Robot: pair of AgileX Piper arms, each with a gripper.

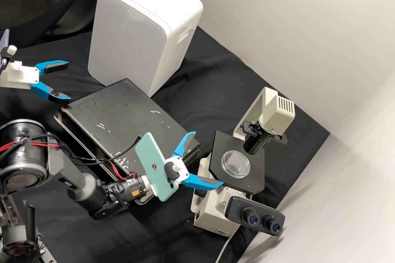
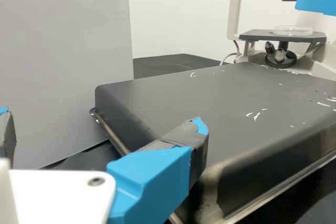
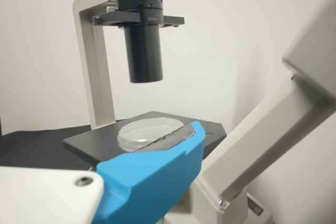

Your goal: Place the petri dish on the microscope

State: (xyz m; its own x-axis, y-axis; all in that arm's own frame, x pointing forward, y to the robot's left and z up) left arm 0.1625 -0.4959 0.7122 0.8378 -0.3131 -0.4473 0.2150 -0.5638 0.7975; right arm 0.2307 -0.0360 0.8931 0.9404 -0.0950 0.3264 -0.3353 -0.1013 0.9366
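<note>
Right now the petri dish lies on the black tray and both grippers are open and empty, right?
No. The petri dish lies on the microscope stage, not the tray, as the high view shows. The left gripper and right gripper are indeed open and empty.

Bright even light, soft shadows

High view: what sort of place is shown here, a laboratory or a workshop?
Most likely a laboratory bench set up for robot trials: a microscope with a petri dish on its stage, a white box-shaped appliance farther back, and the blue-fingered left pincer and right pincer, both open.
</note>
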